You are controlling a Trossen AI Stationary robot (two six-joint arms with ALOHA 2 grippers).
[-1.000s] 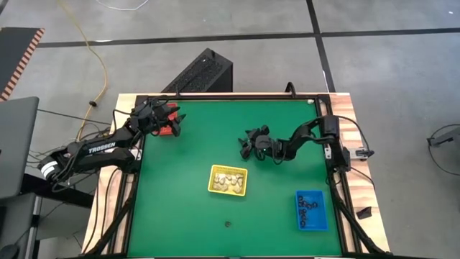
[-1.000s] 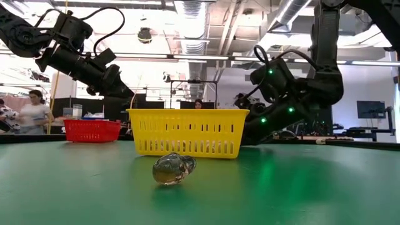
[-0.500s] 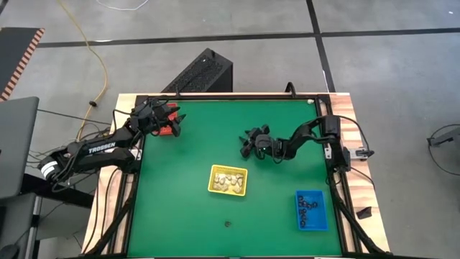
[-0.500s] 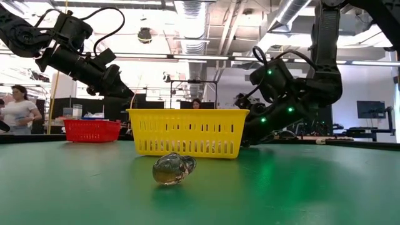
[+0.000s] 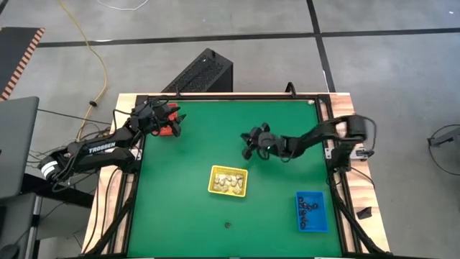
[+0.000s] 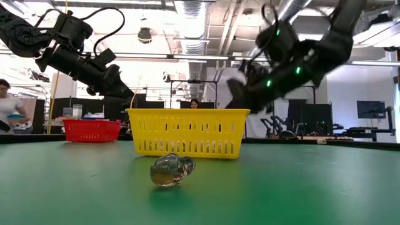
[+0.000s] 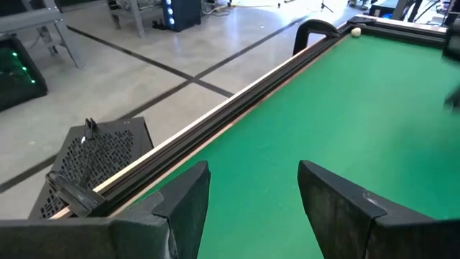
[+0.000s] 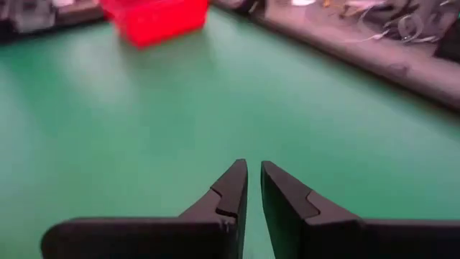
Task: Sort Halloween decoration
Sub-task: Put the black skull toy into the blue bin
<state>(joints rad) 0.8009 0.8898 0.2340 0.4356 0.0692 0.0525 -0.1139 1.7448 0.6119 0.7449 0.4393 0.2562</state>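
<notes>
My right gripper (image 5: 248, 142) hangs shut above the middle of the green table, with nothing showing between its fingers (image 8: 253, 171). My left gripper (image 7: 251, 173) stands open and empty over the red tray (image 5: 167, 128) at the far left. Cream-white trinkets lie in the yellow tray (image 5: 228, 180), and black ones in the blue tray (image 5: 310, 210). One small round trinket (image 6: 172, 170) rests on the table near its front edge (image 5: 228, 224). A small cream ball (image 7: 355, 32) lies at the far right corner.
A raised dark rail (image 7: 237, 108) runs along the table's far edge. The red tray (image 8: 154, 18) lies ahead of my right gripper across bare green cloth. People move about in the room behind the table (image 6: 9, 112).
My right gripper has risen from just above the table behind the yellow tray to well above it, mostly in the last half second. Its fingers have come together. My left arm has kept still.
</notes>
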